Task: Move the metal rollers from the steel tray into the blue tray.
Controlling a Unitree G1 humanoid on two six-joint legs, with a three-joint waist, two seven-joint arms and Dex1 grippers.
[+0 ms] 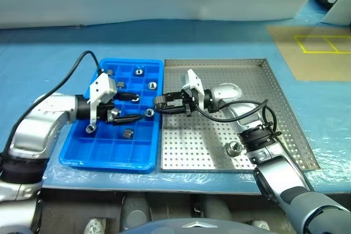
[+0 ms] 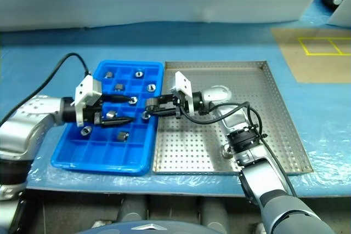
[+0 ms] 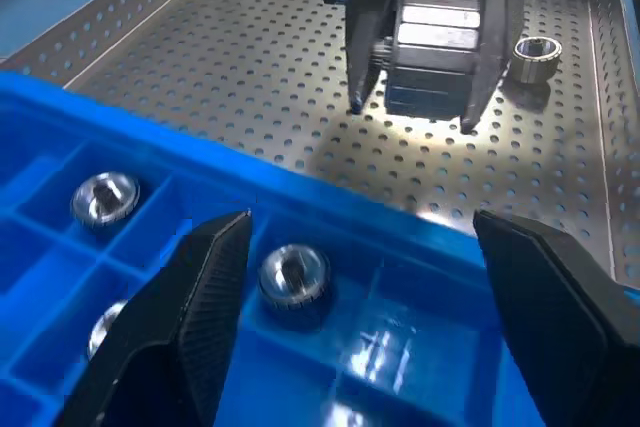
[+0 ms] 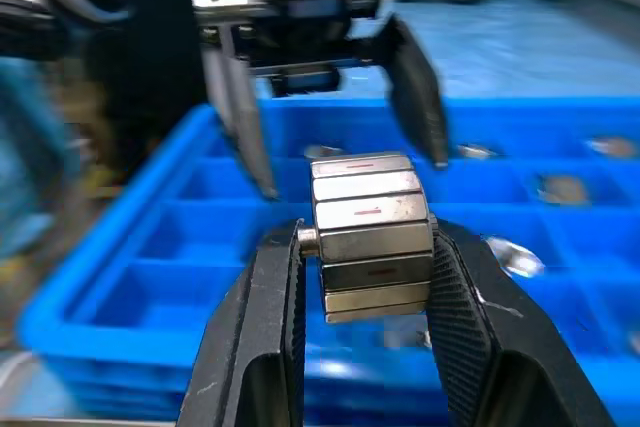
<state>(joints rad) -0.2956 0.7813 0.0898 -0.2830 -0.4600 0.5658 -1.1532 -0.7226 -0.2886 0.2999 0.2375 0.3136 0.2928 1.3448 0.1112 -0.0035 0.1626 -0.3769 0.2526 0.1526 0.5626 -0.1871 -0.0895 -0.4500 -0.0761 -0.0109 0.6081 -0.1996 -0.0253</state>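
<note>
My right gripper (image 4: 365,247) is shut on a faceted silver metal roller (image 4: 372,232) and holds it level above the right rim of the blue tray (image 1: 109,163). The same gripper (image 1: 160,104) points left from over the steel tray (image 1: 230,80). Facing it over the blue compartments, my left gripper (image 1: 131,108) is open and empty, its black fingers (image 3: 215,277) spread wide. Several rollers (image 1: 139,71) lie in separate blue compartments, one (image 3: 293,277) just below the left fingers. One roller (image 1: 234,148) rests near the steel tray's front edge, beside my right forearm.
Both trays sit side by side on a blue-covered table. A black cable (image 1: 77,64) loops from the left wrist over the table's left side. Brown board with yellow tape lines (image 1: 321,45) lies at the far right.
</note>
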